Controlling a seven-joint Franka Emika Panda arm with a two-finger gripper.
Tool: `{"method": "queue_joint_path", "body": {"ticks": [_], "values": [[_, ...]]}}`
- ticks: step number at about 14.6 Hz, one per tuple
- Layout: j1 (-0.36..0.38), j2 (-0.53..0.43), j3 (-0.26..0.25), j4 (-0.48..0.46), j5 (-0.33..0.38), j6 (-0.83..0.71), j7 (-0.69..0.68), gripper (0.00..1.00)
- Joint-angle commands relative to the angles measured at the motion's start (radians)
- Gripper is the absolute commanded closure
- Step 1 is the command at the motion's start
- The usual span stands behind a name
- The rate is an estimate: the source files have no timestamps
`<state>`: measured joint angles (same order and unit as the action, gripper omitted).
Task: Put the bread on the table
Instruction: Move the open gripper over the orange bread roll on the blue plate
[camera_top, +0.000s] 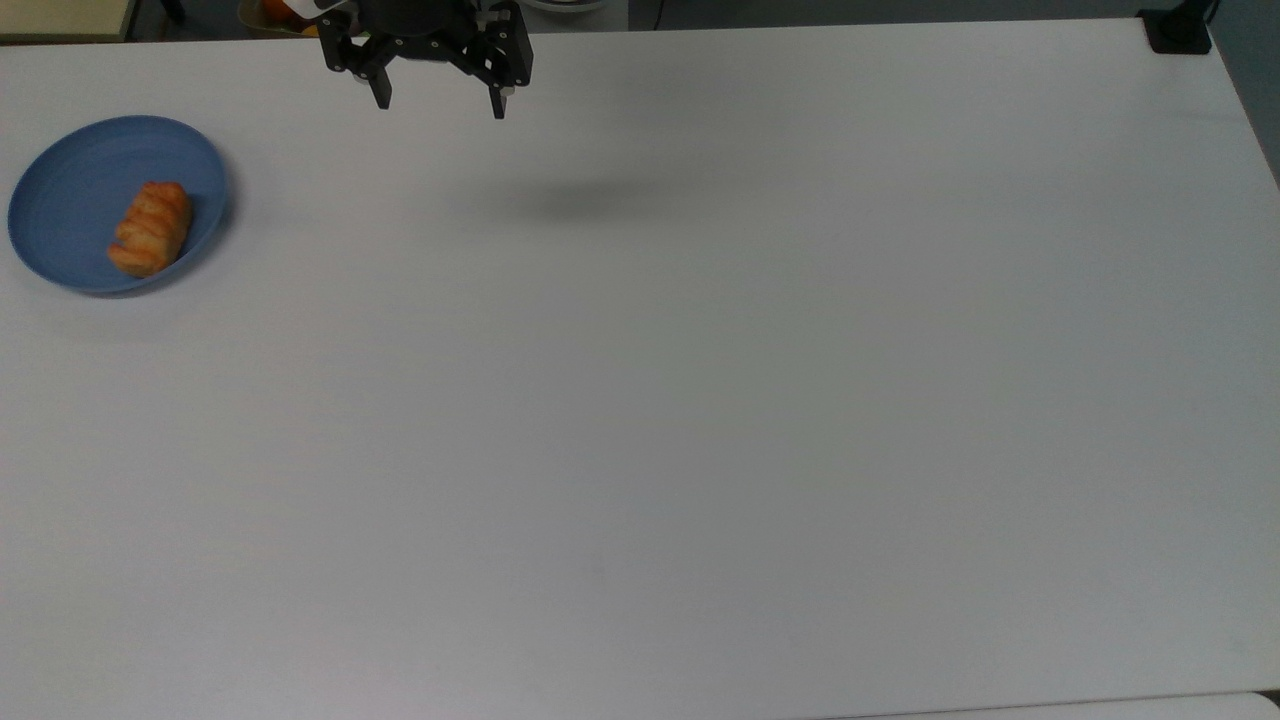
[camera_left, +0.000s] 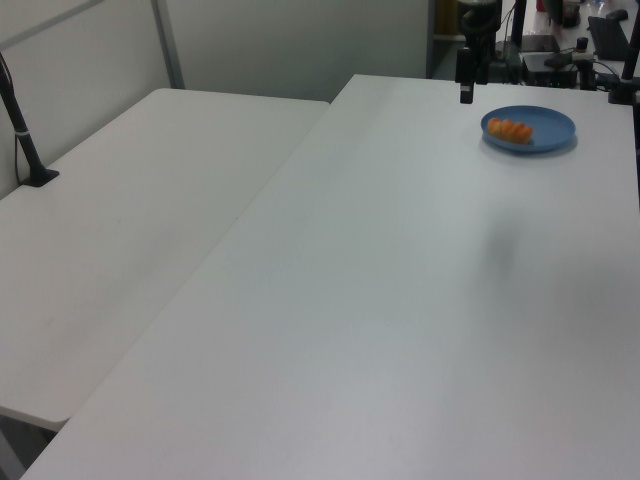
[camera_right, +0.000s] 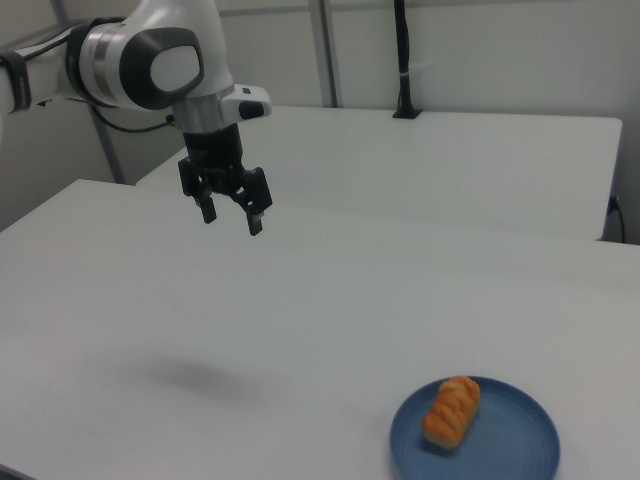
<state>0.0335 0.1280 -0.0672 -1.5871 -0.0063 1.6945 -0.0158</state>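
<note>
Still on the blue plate (camera_top: 70, 170): the bread (camera_top: 150, 228), lying lengthwise toward the rim on the top view's right side of the dish, not yet on the table (camera_top: 700, 400). Seen in the right view as a golden braided roll (camera_right: 452, 410) resting in the plate (camera_right: 520, 450) near the lower right corner; in the left view as an orange lump (camera_left: 511, 130) on the dish (camera_left: 555, 125) at the far end of the table (camera_left: 380, 300).

Gripper (camera_top: 441, 104) spread wide, holding nothing, hanging high over the far edge of the table and well apart from the plate; in the right view (camera_right: 231, 218) raised clear of the surface, fingers pointing down, a faint shadow on the table below.

Likely light and soft, with a glazed ridged top that may be a little slick and a crust that would dent or flake under a hard squeeze. Best taken across the short width, at the middle of its length, pads on the paler sides rather than the ridges, closing gently. Low plate rim close beside one long side, so a straight descent from above advisable, with care not to nudge the plate.
</note>
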Motion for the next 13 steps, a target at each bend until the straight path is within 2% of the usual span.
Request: {"method": "queue_joint_path", "body": {"ticks": [1, 2, 6, 11, 13], "values": [[0.023, -0.004, -0.042, 0.025, -0.006, 0.011, -0.016, 0.00], [0.023, -0.002, -0.057, 0.039, -0.004, 0.010, -0.038, 0.00], [0.023, -0.001, -0.172, 0.059, 0.003, 0.017, -0.156, 0.00], [0.016, 0.071, -0.342, 0.056, 0.020, 0.037, -0.323, 0.00], [0.013, 0.093, -0.413, 0.042, 0.046, 0.127, -0.366, 0.00]]}}
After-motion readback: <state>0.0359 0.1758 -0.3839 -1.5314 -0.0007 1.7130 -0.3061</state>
